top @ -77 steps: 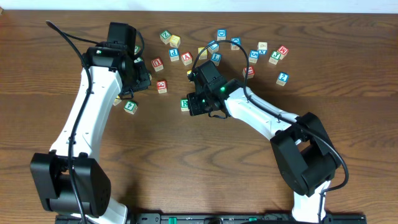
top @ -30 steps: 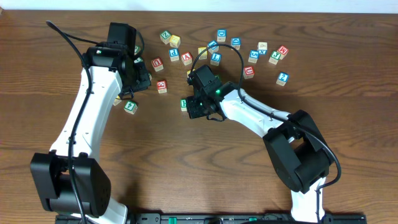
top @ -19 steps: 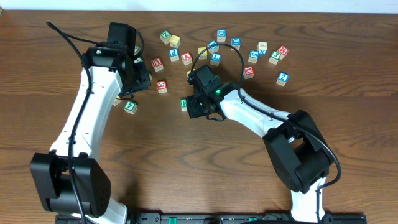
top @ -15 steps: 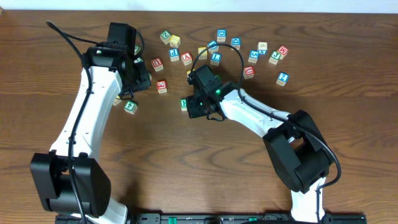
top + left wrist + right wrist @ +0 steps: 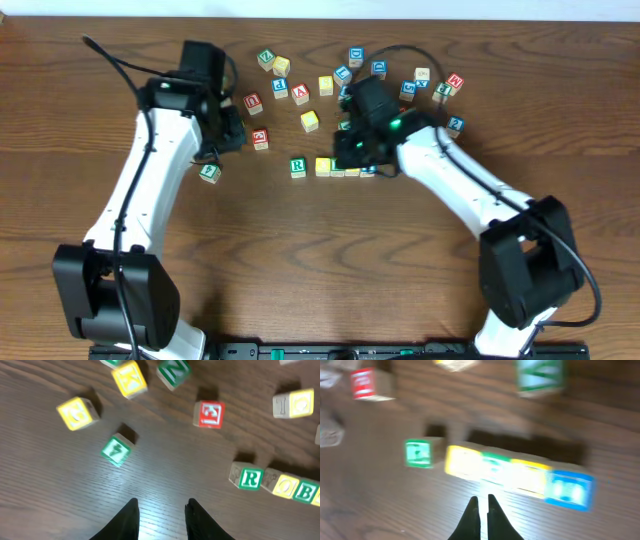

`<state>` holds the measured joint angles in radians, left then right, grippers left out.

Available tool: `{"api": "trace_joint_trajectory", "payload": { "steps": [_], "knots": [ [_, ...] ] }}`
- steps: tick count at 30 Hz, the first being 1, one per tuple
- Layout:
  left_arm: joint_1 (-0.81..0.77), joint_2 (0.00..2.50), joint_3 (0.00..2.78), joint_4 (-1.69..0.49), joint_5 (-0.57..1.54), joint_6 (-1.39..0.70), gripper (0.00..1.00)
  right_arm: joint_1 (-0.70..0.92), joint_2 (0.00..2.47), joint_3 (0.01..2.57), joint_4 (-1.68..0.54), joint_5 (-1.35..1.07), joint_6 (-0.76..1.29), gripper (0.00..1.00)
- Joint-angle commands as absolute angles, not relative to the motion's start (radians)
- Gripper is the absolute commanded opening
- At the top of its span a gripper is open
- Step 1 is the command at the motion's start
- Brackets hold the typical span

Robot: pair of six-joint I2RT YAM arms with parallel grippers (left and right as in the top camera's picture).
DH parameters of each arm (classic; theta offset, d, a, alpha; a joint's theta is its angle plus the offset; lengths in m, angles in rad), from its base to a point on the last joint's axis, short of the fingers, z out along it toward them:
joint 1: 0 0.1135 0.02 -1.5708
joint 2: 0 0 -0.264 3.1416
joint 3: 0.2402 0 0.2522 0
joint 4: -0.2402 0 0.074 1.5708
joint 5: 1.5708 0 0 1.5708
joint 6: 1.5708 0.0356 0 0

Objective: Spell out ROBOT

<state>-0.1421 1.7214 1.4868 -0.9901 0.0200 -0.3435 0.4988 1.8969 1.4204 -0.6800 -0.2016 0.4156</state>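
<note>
1. The five-cube row lies near the middle of the table (image 5: 300, 260), its long axis running side to side in the overhead view, with the green R cube (image 5: 297, 166) at the left arm's end.
2. From there the order is first yellow cube (image 5: 461, 461), green B cube (image 5: 305, 491), second yellow cube (image 5: 530, 476) and blue cube (image 5: 570, 489). These four touch. The R sits just beside the first yellow, with a narrow gap in the blurred right wrist view.
3. The blue cube's letter is too blurred to read.
4. The right gripper (image 5: 482, 499) hovers over the row's middle, fingers pressed together on nothing. From overhead it hides the row's right part.
5. The left gripper (image 5: 162, 505) hangs apart from the row, jaws parted and empty.
6. Loose cubes lie near: a red cube (image 5: 209, 414), a green cube (image 5: 116, 450) and a yellow cube (image 5: 310, 121) behind the row.
</note>
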Motion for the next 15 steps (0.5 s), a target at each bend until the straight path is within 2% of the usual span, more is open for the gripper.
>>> {"api": "trace_joint_trajectory", "payload": {
  "steps": [1, 9, 15],
  "knots": [
    [-0.182, 1.738, 1.443, -0.974, 0.009, -0.377, 0.30, 0.422, 1.890, 1.430, -0.728, -0.186, 0.408, 0.03],
    [-0.236, 1.749, 1.410, -0.936, 0.012, -0.403, 0.31, 0.311, 1.890, 1.421, -0.835, -0.201, 0.369, 0.06],
    [-0.240, 1.776, 1.409, -0.933, 0.019, -0.425, 0.31, 0.286, 1.891, 1.332, -0.798, -0.201, 0.370, 0.05]
  ]
}}
